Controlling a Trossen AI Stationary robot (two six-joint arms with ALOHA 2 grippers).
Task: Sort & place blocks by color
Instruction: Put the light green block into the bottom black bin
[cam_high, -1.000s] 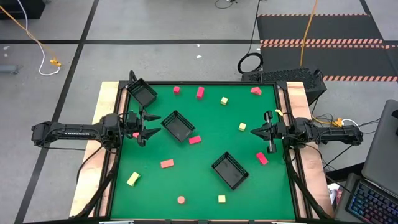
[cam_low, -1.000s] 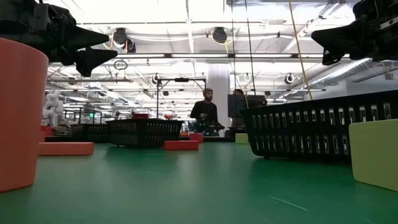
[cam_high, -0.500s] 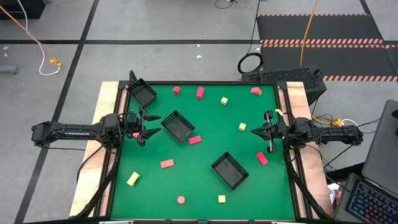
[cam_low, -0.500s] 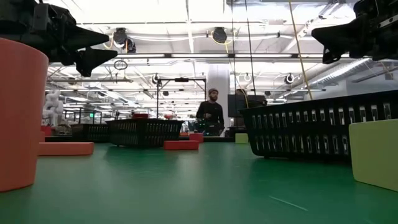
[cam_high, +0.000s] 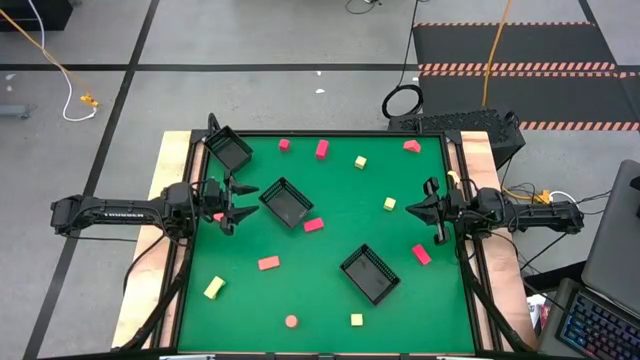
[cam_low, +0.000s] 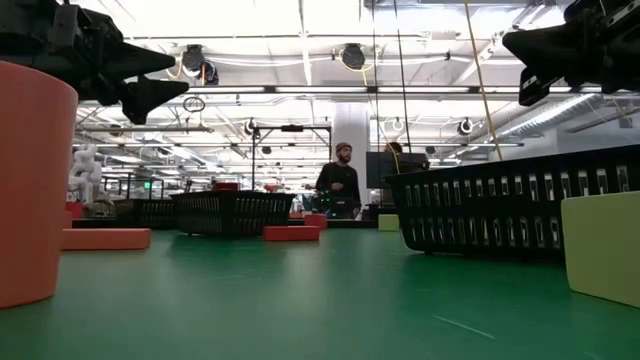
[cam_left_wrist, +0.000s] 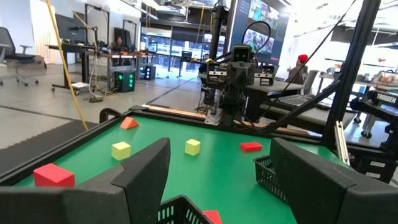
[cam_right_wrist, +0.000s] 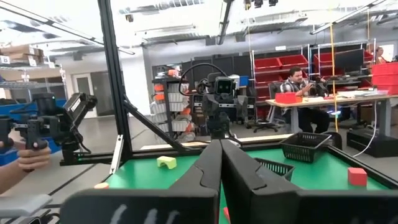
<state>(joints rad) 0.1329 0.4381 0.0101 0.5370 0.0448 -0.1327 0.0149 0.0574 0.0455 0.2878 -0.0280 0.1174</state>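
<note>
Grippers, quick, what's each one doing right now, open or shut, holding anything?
Left gripper: open, empty, over the green table's left edge.
Right gripper: shut, empty, at the right edge.

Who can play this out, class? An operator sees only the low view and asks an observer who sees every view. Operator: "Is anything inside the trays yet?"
Observer: No. From above, the corner tray, the middle tray and the near tray all look empty.
Operator: Is the gripper at my top right shut?
Observer: Yes. That is the right gripper, and its wrist view shows the jaws pressed together on nothing.
Operator: What is the big yellow thing at my right?
Observer: A small yellow block near the table's front edge.
</note>
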